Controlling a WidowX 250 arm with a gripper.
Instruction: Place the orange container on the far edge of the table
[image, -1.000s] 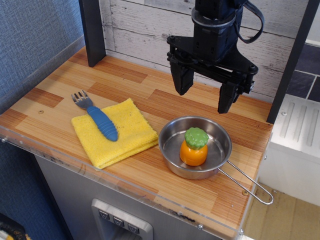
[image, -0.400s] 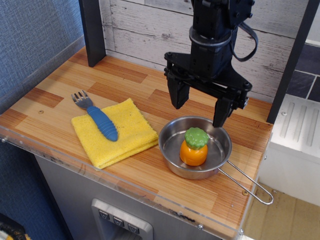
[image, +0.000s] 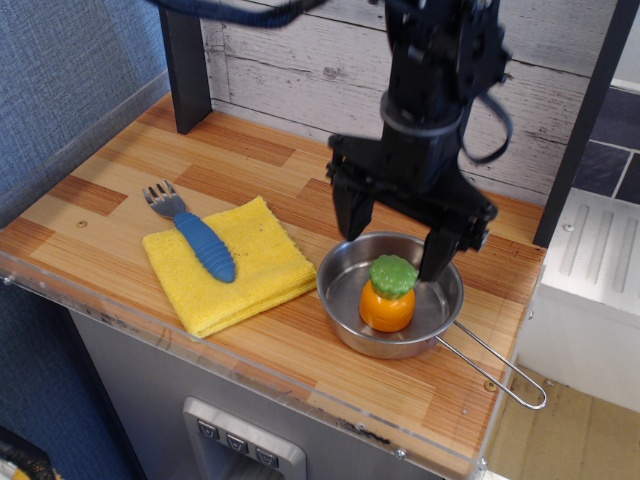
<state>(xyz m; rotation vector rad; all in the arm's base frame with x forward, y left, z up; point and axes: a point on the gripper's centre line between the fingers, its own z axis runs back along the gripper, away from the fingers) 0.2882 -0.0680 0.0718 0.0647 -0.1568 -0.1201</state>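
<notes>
The orange container (image: 388, 297), a small rounded orange pot with a bumpy green lid, stands upright inside a steel saucepan (image: 345, 312) near the front right of the wood-plank table (image: 130, 170). My gripper (image: 392, 235) is open, its two black fingers pointing down. It hangs just above and behind the container, with the left finger over the pan's far-left rim and the right finger over the pan beside the green lid. It holds nothing.
A folded yellow cloth (image: 250, 275) lies left of the pan with a blue-handled fork (image: 190, 228) on it. The pan's wire handle (image: 495, 372) sticks out to the front right. A dark post (image: 185, 65) stands at the back left, before a plank wall.
My gripper has come down and slightly forward toward the pan, staying open. The container, pan, cloth and fork have not moved.
</notes>
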